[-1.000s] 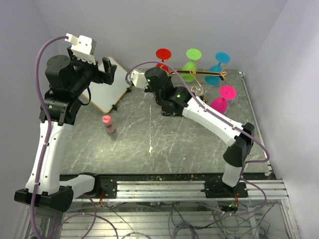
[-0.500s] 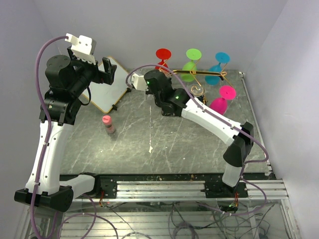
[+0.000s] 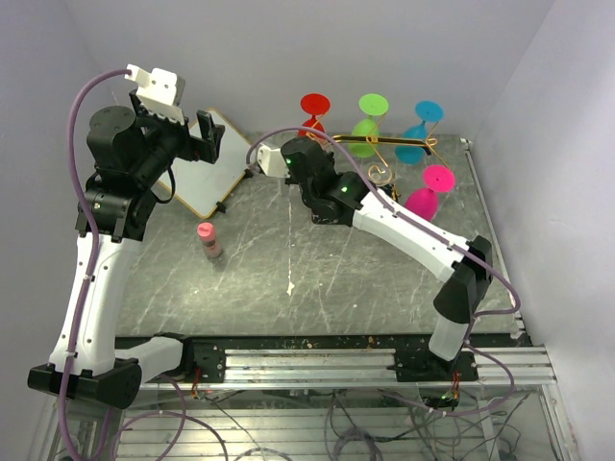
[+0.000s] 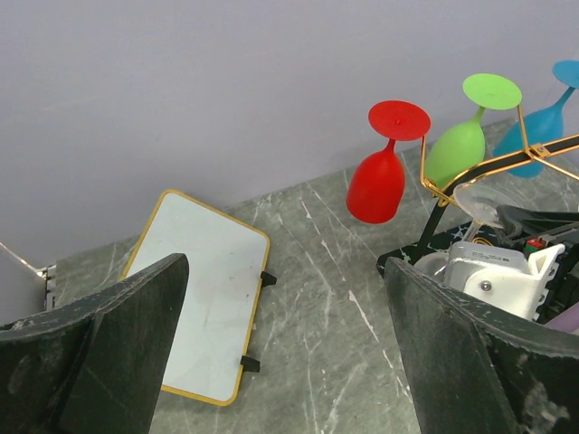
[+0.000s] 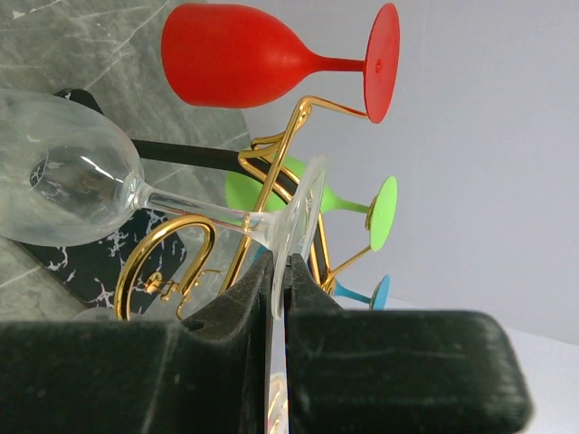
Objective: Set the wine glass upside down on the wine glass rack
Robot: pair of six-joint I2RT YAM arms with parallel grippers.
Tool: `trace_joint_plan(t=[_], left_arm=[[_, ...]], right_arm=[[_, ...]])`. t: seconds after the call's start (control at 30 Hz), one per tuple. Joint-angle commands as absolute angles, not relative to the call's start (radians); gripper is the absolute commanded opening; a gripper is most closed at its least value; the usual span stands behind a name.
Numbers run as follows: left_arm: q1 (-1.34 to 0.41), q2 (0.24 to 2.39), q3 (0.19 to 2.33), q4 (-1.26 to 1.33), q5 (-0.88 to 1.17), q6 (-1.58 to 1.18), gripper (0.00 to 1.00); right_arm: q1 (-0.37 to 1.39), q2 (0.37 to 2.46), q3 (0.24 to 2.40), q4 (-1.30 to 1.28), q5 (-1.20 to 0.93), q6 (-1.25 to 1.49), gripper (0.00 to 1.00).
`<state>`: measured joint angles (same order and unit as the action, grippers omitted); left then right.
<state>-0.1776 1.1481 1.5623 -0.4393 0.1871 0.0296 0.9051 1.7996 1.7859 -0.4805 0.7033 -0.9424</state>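
Right, from the near edge of the tabletop [image 3: 317, 279] we work outward. Left of the middle stands a small pink-capped bottle [image 3: 207, 239], upright and on its own. Further out on that side, the left gripper [image 3: 204, 137] hangs high over the white gold-edged board [image 3: 207, 175], its jaws spread wide. The board itself lies toward the far left corner.

Now across to the right arm, which reaches from the near right corner toward the far edge. The right gripper [image 5: 279, 268] has its jaws pressed together on the rim of the foot of the clear wine glass [image 5: 65, 176]. We see the stem running down from the fingers with the bowl at the lower end. The glass is just beside the left end of the wine glass rack [image 5: 86, 262]; whether glass and gold wire touch, we cannot tell.

At the far edge, right of the middle, the rack carries a red glass [image 3: 314, 104], a green glass [image 3: 373, 103] and a blue glass [image 3: 429, 111], all bowl down with feet up. A pink glass [image 3: 438, 178] hangs the same way on its near right side.
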Motion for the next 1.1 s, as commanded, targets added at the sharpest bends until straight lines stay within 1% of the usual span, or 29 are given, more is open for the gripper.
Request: trace_joint_plan(t=[0.0,0.8,1.07], left_arm=[[-0.166,1.149,1.565,-0.416,0.210,0.030,0.99],[-0.144,1.166,1.556,-0.399,0.238,0.011,0.99],[-0.134,1.169,1.545,-0.390,0.246,0.006,0.99]], right_arm=[[0.898,1.740,1.775,-0.454,0.715,-0.946,0.00],[0.894,1.658,1.703,-0.512,0.681,-0.956,0.00],[0.896,1.636,1.700,-0.553,0.638,-0.943,0.00]])
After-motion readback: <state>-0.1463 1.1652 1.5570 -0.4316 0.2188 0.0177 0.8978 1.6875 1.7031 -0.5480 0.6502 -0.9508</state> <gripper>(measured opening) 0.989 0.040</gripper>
